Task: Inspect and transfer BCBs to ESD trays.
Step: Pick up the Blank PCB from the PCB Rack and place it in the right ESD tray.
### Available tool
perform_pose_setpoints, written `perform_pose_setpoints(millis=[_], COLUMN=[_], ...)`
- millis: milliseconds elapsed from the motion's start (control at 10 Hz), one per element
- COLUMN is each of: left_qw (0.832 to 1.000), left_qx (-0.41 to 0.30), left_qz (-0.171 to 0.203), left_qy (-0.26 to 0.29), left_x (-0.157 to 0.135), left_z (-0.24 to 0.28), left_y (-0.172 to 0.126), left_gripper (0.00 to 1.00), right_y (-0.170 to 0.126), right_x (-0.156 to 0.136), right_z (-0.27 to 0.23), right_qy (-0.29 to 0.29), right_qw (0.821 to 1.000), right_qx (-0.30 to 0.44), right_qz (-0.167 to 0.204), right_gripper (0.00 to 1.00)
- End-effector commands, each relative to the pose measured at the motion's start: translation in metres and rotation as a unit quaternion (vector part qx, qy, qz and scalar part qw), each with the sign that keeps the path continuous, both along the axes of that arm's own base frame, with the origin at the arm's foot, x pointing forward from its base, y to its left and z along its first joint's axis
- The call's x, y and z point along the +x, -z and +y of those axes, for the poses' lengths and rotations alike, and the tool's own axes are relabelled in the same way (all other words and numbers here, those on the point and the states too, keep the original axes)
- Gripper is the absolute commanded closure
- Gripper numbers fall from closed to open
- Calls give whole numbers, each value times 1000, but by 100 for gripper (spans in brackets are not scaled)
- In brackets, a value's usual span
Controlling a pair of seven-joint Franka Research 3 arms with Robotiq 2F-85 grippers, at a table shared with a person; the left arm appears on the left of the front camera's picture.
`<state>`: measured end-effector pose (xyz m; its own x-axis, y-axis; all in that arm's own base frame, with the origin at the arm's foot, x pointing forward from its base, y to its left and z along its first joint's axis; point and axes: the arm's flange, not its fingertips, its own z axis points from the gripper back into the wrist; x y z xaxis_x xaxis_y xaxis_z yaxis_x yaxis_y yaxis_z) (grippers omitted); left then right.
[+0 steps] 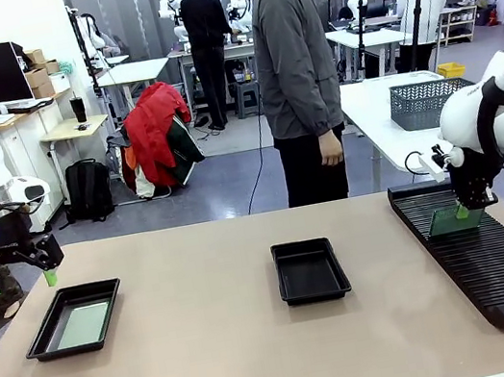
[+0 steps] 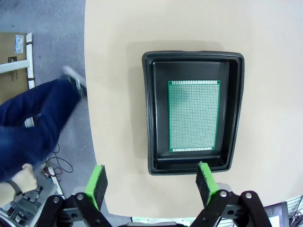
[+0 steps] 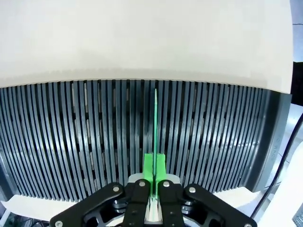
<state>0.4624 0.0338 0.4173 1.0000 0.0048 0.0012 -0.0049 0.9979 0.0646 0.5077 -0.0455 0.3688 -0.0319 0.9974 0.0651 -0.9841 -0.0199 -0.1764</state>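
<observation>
Nearest me, on the left of the table [image 1: 216, 371], the left ESD tray [image 1: 43, 341] already has the first BCB [image 1: 83, 326] lying flat on its floor, so I'd say one transfer is done. The left end effector [image 1: 22, 281] hangs just above the tray's far left corner. Its fingers are spread wide with nothing between them, and the board sits below and ahead of them, well clear of the pads.

A little to the right, in the middle of the table, the middle ESD tray [image 1: 311, 274] has nothing in it. That looks like the half of the job left to do.

Along the right side runs the long black slotted rack [image 1: 501, 271]. Toward its far end the right end effector [image 1: 474, 200] points down, its green pads pressed together on the top edge of the second BCB [image 1: 448, 222]. That board stands upright on its edge in one of the slots. I can't tell whether its bottom edge is seated or just lifted. By my reckoning it has to come out, be looked over and go across to the middle tray.

Beyond the far edge of the table a person [image 1: 295, 73] stands with hands down, touching nothing.
</observation>
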Motion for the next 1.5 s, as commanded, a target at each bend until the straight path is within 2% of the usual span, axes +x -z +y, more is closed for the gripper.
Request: perform_pose_setpoints(millis=[0, 200, 500, 800, 1100, 1400], left_qw=[1000, 1000, 1000, 1000, 1000, 1000], left_qx=[0, 0, 0, 0, 0, 0], left_qz=[1, 1, 1, 1, 1, 1], left_qy=[-1, -1, -1, -1, -1, -1], left_x=[0, 0, 0, 0, 0, 0], left_z=[1, 1, 1, 1, 1, 1], left_y=[1, 1, 1, 1, 1, 1], left_gripper=[0, 0, 0, 0, 0, 0], right_y=[-29, -73, -160, -230, -271, -287], right_x=[-1, -7, -17, -20, -22, -24], right_z=[-2, 0, 3, 6, 4, 2], right_qy=[7, 10, 15, 17, 23, 28], right_qw=[1000, 1000, 1000, 1000, 1000, 999], right_qx=[-11, -19, -9, -8, -11, -10], right_qz=[3, -5, -5, 11, 15, 16], right_gripper=[99, 100, 100, 100, 100, 100])
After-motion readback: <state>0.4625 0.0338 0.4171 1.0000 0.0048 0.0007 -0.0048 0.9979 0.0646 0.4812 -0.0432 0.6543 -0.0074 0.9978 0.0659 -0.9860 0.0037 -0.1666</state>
